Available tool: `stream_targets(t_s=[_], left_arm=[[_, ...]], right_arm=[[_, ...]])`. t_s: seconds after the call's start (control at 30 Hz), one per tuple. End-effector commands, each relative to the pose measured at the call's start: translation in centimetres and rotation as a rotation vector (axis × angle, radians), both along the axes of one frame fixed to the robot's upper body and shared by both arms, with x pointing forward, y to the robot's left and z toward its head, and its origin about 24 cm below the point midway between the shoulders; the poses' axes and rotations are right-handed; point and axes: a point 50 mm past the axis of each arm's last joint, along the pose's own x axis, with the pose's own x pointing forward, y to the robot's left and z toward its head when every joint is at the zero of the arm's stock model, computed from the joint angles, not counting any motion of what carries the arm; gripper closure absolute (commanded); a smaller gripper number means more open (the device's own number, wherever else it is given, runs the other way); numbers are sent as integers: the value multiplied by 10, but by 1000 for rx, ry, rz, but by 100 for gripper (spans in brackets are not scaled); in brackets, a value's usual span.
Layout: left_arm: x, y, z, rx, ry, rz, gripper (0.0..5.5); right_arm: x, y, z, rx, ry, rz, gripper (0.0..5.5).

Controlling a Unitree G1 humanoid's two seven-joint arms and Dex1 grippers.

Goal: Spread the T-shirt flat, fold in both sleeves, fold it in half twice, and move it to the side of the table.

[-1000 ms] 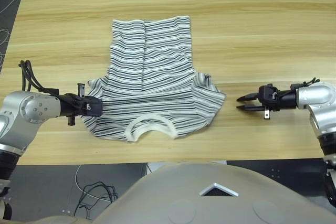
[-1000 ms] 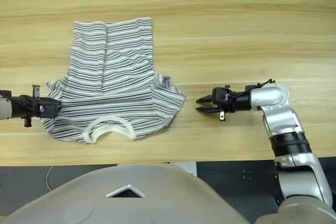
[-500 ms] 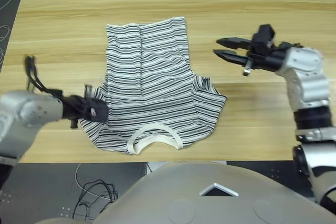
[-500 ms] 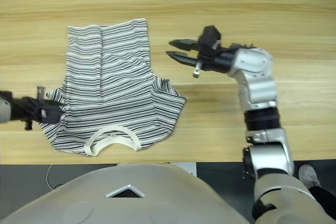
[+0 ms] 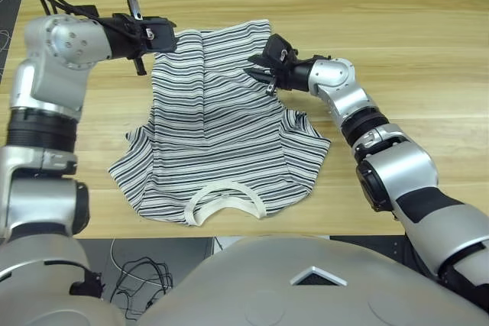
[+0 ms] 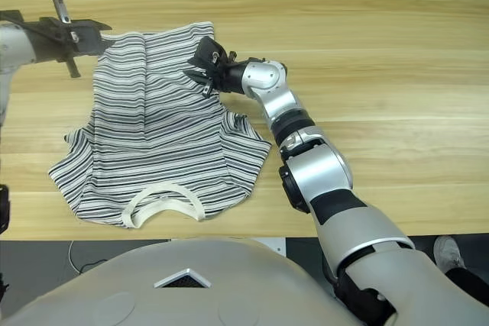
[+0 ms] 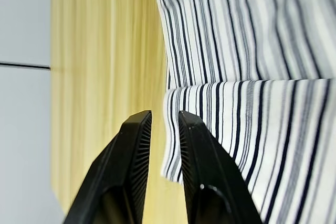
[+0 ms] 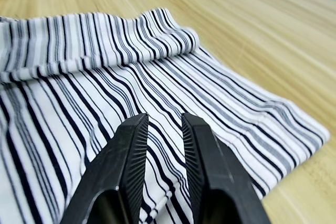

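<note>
A black-and-white striped T-shirt point(image 5: 214, 127) lies on the wooden table point(image 5: 382, 5), collar toward me and hem at the far side. Its body is creased lengthwise and both sleeves are bunched. My left gripper point(image 5: 170, 37) sits at the far left hem corner. In the left wrist view its fingers point(image 7: 136, 145) are close together beside the corner point(image 7: 176, 166), with wood and the shirt's edge showing in the slit. My right gripper point(image 5: 256, 69) is over the shirt's right edge below the far right hem corner. Its fingers point(image 8: 134, 145) are also close together over the striped cloth point(image 8: 236, 114).
Bare wood stretches to the right of the shirt and beyond the hem. The table's front edge point(image 5: 367, 233) runs just below the collar. Cables point(image 5: 134, 280) lie on the floor under it.
My left gripper let go of the left sleeve and swung to the far left hem corner. My right gripper came in from the bare table over the shirt's right edge.
</note>
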Motion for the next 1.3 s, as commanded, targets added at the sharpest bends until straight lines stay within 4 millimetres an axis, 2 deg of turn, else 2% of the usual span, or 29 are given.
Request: stream_targets(t_s=[0.03,0.13,0.33,0.5,0.7,0.8,0.93,1.07,1.2,1.3], left_arm=[[10,8,-44,84,76,147,455],[2,20,-65,130,120,237,455],[-13,35,-84,197,178,289,455],[-17,49,-80,176,159,331,455],[-18,57,-74,166,132,346,455],[-16,57,-70,154,85,336,455],[13,32,-35,-25,-193,286,455],[24,16,-11,-123,-318,199,455],[21,30,-3,-62,-359,200,455],[12,41,-3,-47,-359,172,455]], right_arm=[[9,13,8,-97,-44,-35,434],[10,9,0,-185,-50,-72,434],[10,-12,-15,-387,-85,-112,434],[12,-46,-24,-551,-104,-131,434],[13,-70,-29,-622,-106,-152,434],[12,-65,-27,-572,-108,-131,434],[9,-36,-15,-384,-152,-49,434],[10,-25,-4,-305,-205,5,434],[14,-25,8,-286,-265,34,434],[18,-23,17,-299,-334,35,434]])
